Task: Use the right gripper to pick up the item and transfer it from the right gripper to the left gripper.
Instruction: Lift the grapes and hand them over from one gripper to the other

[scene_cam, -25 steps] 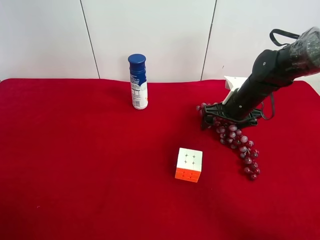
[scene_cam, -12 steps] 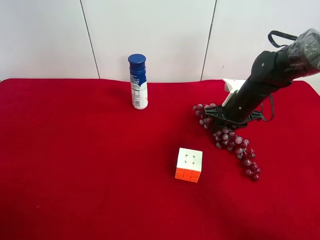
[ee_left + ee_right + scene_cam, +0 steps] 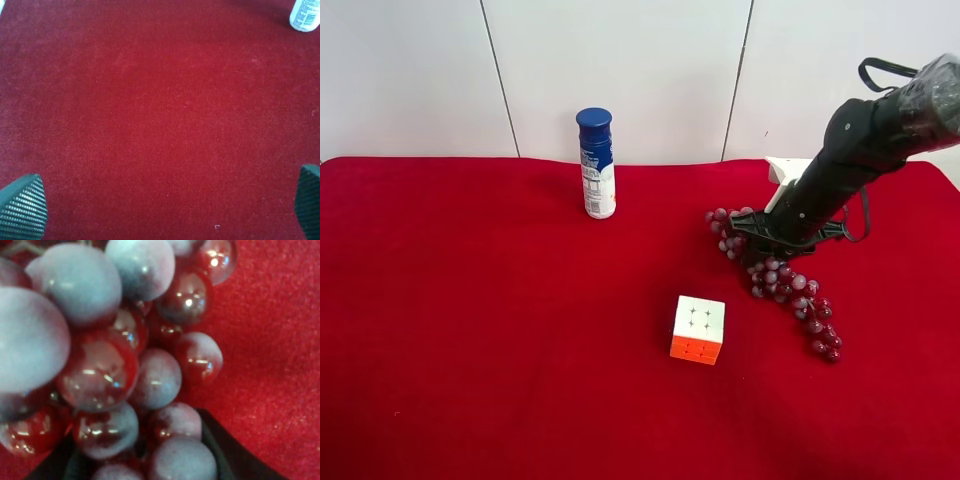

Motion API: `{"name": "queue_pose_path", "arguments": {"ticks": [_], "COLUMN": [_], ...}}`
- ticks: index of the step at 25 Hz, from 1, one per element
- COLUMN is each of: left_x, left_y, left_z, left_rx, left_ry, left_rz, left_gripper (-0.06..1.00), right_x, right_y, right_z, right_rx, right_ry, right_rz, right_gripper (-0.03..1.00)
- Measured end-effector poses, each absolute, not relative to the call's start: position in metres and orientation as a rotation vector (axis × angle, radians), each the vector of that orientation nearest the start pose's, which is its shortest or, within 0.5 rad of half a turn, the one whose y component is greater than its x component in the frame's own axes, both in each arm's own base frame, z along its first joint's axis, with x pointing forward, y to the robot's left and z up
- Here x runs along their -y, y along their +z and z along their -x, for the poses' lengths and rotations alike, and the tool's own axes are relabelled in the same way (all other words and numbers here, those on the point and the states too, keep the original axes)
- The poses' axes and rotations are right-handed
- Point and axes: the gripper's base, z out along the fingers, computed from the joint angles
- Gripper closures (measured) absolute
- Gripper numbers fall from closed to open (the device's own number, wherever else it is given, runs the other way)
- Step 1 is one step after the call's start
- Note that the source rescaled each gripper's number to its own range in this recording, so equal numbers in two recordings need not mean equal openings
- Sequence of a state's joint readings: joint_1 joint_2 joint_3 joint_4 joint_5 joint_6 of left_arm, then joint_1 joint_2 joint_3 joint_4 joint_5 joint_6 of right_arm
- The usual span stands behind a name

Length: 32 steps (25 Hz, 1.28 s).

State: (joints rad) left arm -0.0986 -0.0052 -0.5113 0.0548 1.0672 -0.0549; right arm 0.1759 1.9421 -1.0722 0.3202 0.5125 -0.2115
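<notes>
Red cloth [image 3: 470, 330], capped bottle [image 3: 597, 165], grapes [image 3: 790, 285] between fingers [image 3: 232, 462]

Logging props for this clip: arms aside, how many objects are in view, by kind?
Bottle: 1
Cube: 1
Grape bunch: 1
Total: 3
</notes>
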Motion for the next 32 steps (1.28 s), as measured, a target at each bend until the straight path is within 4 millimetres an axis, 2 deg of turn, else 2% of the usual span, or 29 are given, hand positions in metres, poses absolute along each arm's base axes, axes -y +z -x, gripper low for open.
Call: {"name": "queue_pose_path", "arguments": {"ticks": [3,6,9,14,20,25,32], "left_x": [-0.005,-0.005,-0.005,-0.005,-0.005,-0.005,-0.006], "left_y": [0.280,0.280,0.280,0.280,0.280,0.280,0.280], "left_z": [0.007,0.007,0.007,0.007,0.007,0.007,0.007], "left_rx": [-2.033,-2.033,-2.033,-2.033,-2.033,-2.033,-2.032], "left_ry": [-0.031,-0.031,-0.031,-0.031,-0.031,-0.031,-0.021], "left_rz": [-0.041,-0.041,-0.041,-0.041,-0.041,-0.041,-0.041], "left_gripper": [-0.06,-0.06,-0.06,-0.06,-0.06,-0.06,-0.06], "right_x": [-0.079,-0.083,-0.089,-0.108,-0.134,-0.145,-0.153], "right_y": [0.142,0.169,0.196,0.234,0.265,0.283,0.322], "right_z": [-0.349,-0.346,-0.339,-0.322,-0.303,-0.294,-0.297], "right_rx": [-2.795,-2.714,-2.647,-2.529,-2.384,-2.259,-2.105], "right_ry": [0.313,0.385,0.488,0.666,0.904,1.117,1.196], "right_rz": [0.205,0.217,0.237,0.338,0.490,0.595,0.746], "right_gripper": [0.77,0.78,0.83,0.85,0.86,0.88,0.88]}}
